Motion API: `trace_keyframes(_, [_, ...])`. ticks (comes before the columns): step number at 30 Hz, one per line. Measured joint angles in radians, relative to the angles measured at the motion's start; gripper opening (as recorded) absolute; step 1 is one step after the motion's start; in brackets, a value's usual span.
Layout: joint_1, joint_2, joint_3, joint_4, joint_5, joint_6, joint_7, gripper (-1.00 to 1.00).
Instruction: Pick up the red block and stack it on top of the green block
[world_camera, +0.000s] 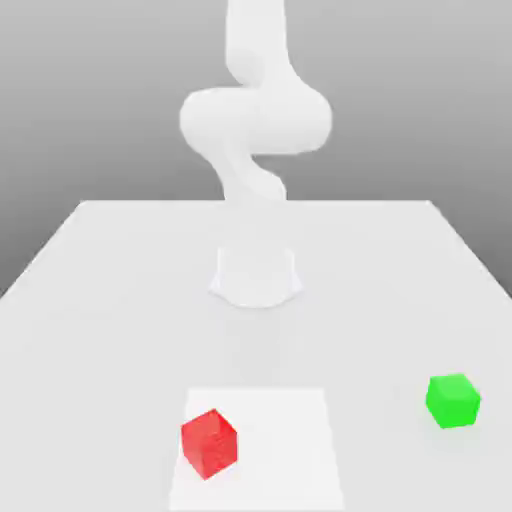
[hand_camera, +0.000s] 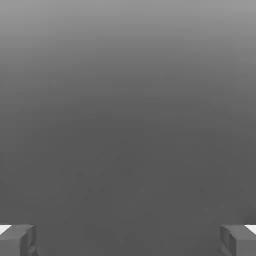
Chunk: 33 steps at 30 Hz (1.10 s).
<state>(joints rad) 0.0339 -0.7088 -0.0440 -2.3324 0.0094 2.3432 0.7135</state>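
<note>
Pale tabletop (world_camera: 375, 300) with a brighter white rectangle (world_camera: 275, 450) near its front edge, against a plain gray background. The red block (world_camera: 209, 444) rests on the rectangle toward the exterior view's left, turned cornerwise; the green block (world_camera: 453, 401) stands on bare tabletop, well apart, toward the exterior view's right. Gripper (hand_camera: 128, 241): fingers spread wide, nothing between them, cut off at the hand view's border. The white arm (world_camera: 255, 120) runs out of the exterior view's top; its pale outlines blend together.

1 pale tabletop (world_camera: 120, 330), 1 white square (world_camera: 285, 450) on it, grey background
</note>
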Motion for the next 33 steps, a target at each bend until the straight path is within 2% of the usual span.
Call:
trace_keyframes(8, [0.096,0.296,-0.132,-0.105,0.043,0.14,-0.289,0.0])
trace_keyframes(15, [0.138,0.552,-0.204,-0.195,0.09,0.259,-0.545,0.0])
trace_keyframes(22, [0.115,0.799,-0.219,-0.283,0.08,0.383,-0.755,0.0])
trace_keyframes(27, [0.061,0.978,-0.148,-0.269,0.172,0.521,-0.851,0.0])
trace_keyframes(28, [0.044,1.012,-0.126,-0.263,0.192,0.549,-0.867,-1.0])
trace_keyframes(33, [0.044,1.012,-0.126,-0.263,0.192,0.546,-0.866,-1.0])
